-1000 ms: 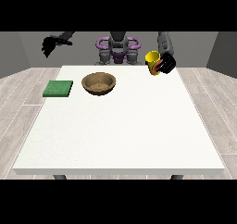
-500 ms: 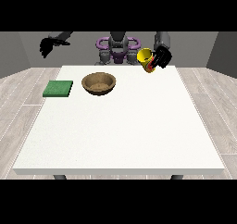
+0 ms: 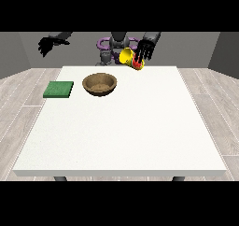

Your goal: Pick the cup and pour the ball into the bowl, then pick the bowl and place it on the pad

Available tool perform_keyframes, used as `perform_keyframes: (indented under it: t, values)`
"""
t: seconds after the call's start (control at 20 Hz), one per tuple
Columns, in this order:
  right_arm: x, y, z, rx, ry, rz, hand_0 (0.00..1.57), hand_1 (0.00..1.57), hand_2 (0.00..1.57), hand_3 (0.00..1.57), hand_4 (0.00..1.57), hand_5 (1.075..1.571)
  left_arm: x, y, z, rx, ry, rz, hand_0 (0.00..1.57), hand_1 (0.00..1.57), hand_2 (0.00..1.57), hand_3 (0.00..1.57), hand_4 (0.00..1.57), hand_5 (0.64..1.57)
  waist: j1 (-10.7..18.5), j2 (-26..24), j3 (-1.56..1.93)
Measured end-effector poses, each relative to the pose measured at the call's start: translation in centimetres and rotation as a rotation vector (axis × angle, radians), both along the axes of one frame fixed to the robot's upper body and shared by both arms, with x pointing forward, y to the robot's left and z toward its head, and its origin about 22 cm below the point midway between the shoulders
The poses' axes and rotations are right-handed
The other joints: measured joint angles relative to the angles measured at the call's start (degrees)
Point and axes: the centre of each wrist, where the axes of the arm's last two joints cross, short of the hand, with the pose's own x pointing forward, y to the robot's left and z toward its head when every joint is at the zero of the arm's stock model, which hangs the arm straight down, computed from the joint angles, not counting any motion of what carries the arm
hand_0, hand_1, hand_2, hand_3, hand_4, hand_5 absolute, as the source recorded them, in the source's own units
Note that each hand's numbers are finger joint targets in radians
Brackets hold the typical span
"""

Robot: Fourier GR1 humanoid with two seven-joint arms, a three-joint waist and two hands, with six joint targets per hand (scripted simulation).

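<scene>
the large white table is carrying a round brown wooden bowl beside a flat green square pad. the hand at the view's right is curling its fingers round a tilted yellow cup above the table's far edge, mouth facing the bowl. the hand at the view's left is hanging with drooping, relaxed fingers.

A yellow cup with a red patch hangs tilted in the air near a round brown wooden bowl, beside which lies a flat green square pad.

Large white table, grey wood-plank floor, plain grey walls
</scene>
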Motion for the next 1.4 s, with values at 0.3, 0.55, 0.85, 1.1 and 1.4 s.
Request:
perform_keyframes:
  t: [0.3, 0.55, 0.85, 1.1, 1.4]
  values:
    - [-0.3, -1.4, -0.2, 0.005, 0.018, 0.003, 0.00, 0.00, 0.00, 0.00, 0.00, 1.571, -0.4, -5.9, -0.1, 0.317, -0.009, -0.076, 1.48, 1.48, 1.57, 1.57, 1.57, 1.098, -0.83, -1.09, 0.04]
    - [0.3, -1.1, -0.3, 0.007, 0.013, 0.018, 0.00, 0.00, 0.00, 0.00, 0.00, 1.570, -1.2, -10.2, -0.5, 0.605, -0.014, -0.156, 1.53, 1.53, 1.57, 1.57, 1.56, 1.164, -1.34, -0.73, 0.02]
    - [0.5, -0.8, -0.6, 0.017, 0.020, 0.023, 0.00, 0.00, 0.00, 0.00, 0.00, 1.571, -1.8, -11.9, -1.4, 0.964, -0.055, -0.188, 1.46, 1.46, 1.57, 1.57, 1.51, 1.178, -1.42, -1.22, -0.02]
    - [0.5, -1.5, -0.4, 0.019, 0.026, 0.009, 0.00, 0.00, 0.00, 0.00, 0.00, 1.571, -2.5, -13.9, -1.3, 1.111, -0.077, -0.221, 1.45, 1.45, 1.57, 1.57, 1.53, 1.134, -0.23, -1.21, -0.08]
    - [0.5, -0.1, -1.2, 0.034, 0.084, -0.021, 0.00, 0.00, 0.00, 0.00, 0.25, 1.567, -1.9, -13.0, 0.1, 0.916, -0.057, -0.218, 1.31, 1.31, 1.57, 1.57, 1.57, 1.069, 2.52, -2.10, -0.28]
